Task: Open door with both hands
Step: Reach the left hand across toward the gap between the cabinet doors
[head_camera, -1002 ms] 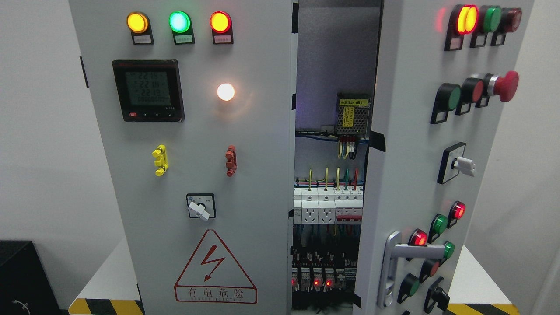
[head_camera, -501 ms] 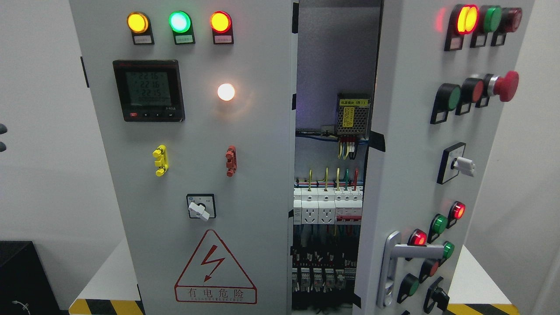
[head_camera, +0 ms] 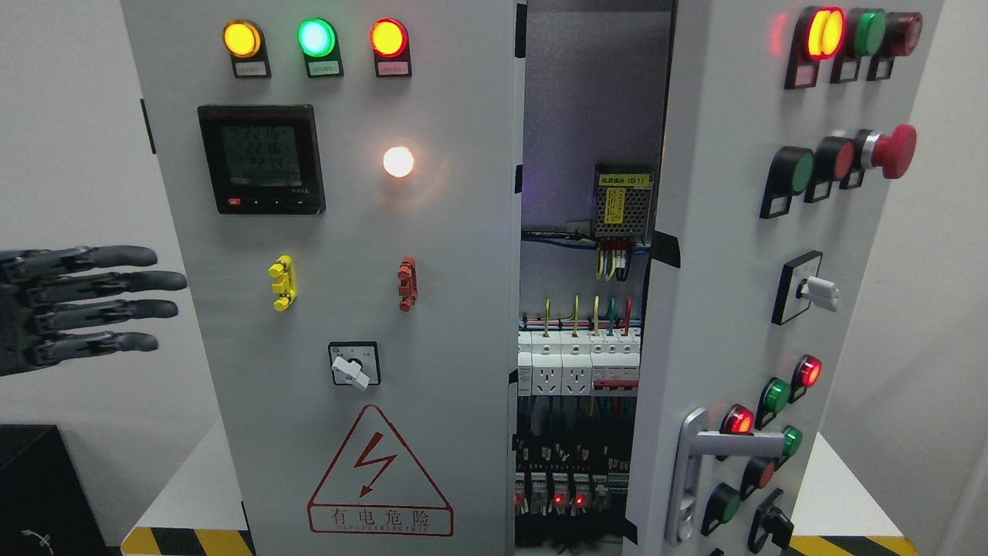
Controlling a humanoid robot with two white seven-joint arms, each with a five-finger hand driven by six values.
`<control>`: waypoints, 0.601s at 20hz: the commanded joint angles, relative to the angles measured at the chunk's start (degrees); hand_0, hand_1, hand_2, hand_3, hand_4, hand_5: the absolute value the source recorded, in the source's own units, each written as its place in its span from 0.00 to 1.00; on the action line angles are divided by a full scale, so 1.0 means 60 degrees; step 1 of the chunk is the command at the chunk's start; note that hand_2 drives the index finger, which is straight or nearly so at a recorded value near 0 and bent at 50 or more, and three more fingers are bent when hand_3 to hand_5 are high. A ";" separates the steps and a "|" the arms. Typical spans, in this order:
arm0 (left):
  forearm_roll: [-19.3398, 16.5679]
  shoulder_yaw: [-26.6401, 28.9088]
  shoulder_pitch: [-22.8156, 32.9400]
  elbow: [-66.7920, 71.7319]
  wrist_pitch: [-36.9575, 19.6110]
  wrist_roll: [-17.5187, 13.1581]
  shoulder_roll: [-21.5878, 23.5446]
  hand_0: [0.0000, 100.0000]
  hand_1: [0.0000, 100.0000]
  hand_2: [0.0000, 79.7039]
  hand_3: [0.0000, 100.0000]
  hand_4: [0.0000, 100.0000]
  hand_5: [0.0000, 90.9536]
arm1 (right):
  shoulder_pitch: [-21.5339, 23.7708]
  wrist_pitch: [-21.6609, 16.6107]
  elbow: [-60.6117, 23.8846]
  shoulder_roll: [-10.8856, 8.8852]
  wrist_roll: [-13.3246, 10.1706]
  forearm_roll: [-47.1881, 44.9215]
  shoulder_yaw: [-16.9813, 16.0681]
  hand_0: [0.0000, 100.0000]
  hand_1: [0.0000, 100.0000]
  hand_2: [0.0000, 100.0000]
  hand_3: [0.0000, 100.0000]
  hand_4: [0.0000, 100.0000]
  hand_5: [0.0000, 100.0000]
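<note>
A grey electrical cabinet fills the head view. Its right door [head_camera: 741, 255] stands ajar, swung toward me, with a silver lever handle [head_camera: 714, 452] low on its face. The left door [head_camera: 347, 270] is flat and closed, carrying three lamps, a digital meter [head_camera: 261, 160] and a rotary switch [head_camera: 354, 364]. Through the gap between the doors I see breakers and wiring [head_camera: 579, 371]. My left hand [head_camera: 93, 297] enters at the left edge, dark fingers stretched out straight, holding nothing, level with the left door's outer edge. The right hand is out of view.
The right door carries push buttons, lamps and a red mushroom button [head_camera: 895, 150] sticking out. A white table [head_camera: 181, 494] with yellow-black edge tape bears the cabinet. A black box [head_camera: 38, 486] sits at the lower left. White walls stand on both sides.
My left hand has come in from the left edge, from nothing, to fingertips only, to all fingers showing now. The doors have not moved.
</note>
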 commanded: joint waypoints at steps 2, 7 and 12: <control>0.0323 -0.3428 -0.1234 -0.0656 -0.0683 0.0744 -0.3288 0.00 0.00 0.00 0.00 0.00 0.00 | 0.0000 -0.0003 0.0001 0.0000 -0.0003 -0.0176 0.0293 0.00 0.00 0.00 0.00 0.00 0.00; 0.0338 -0.1759 -0.1161 -0.0656 -0.0581 0.3394 -0.5105 0.00 0.00 0.00 0.00 0.00 0.00 | 0.0000 -0.0003 0.0001 0.0000 -0.0003 -0.0176 0.0293 0.00 0.00 0.00 0.00 0.00 0.00; 0.0265 -0.0777 -0.1161 -0.1284 -0.0216 0.4395 -0.6073 0.00 0.00 0.00 0.00 0.00 0.00 | 0.0000 -0.0003 0.0001 0.0000 -0.0003 -0.0176 0.0293 0.00 0.00 0.00 0.00 0.00 0.00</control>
